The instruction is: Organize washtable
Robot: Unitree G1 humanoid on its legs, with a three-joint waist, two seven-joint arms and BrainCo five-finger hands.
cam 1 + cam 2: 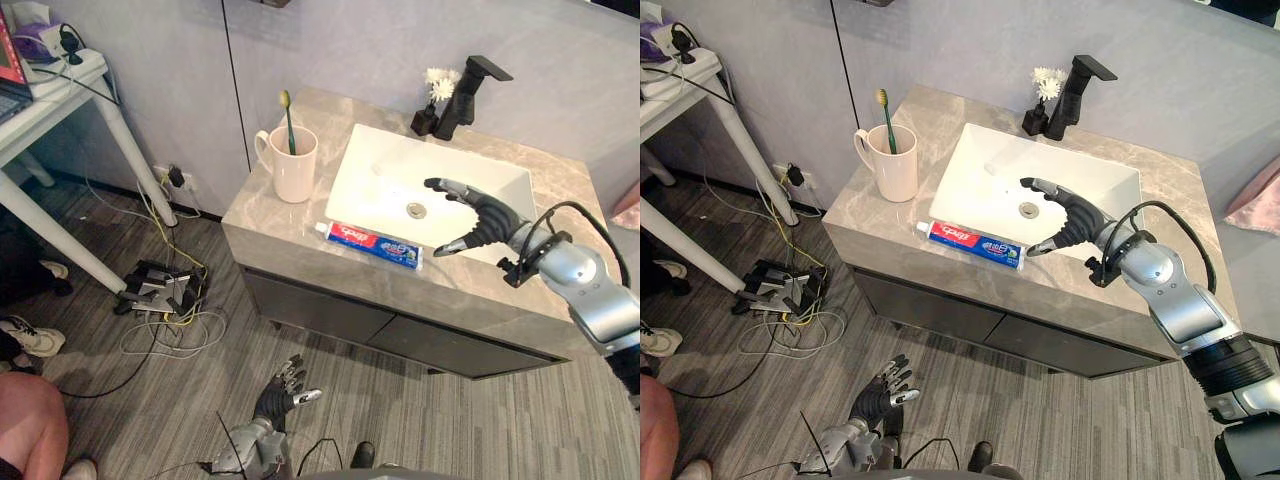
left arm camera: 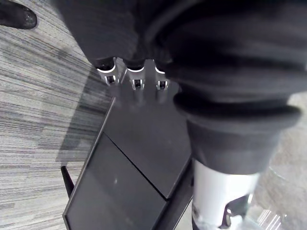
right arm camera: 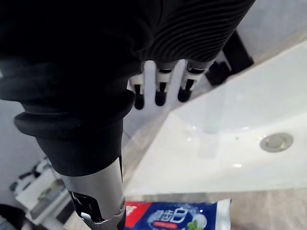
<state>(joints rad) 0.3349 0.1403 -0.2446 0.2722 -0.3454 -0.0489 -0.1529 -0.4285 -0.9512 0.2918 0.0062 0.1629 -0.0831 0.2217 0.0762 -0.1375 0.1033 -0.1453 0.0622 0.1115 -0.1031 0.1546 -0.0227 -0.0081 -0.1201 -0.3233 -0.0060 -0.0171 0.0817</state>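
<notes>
Marble counter (image 1: 268, 215), right hand (image 1: 490, 220) splayed over sink (image 1: 380, 165)

I see the blue-and-red toothpaste tube (image 1: 370, 244) lying flat along the counter's (image 1: 262, 222) front strip, white cap towards the cup (image 1: 291, 168), pale cup upright at left, green toothbrush (image 1: 289, 125) standing inside

The bottom half of the toothbrush (image 1: 288, 118) is down inside the cup (image 1: 293, 172), so I can't see it. In the right wrist view the toothpaste (image 3: 178, 216) is cut off by the edge, and one end is tucked behind the thumb of the right hand (image 3: 94, 194). A person's shoe (image 1: 30, 338) and knee (image 1: 25, 430) poke in at the side, and a pink thing (image 1: 1252, 200) is cut off too, so I can't tell what it is.
</notes>
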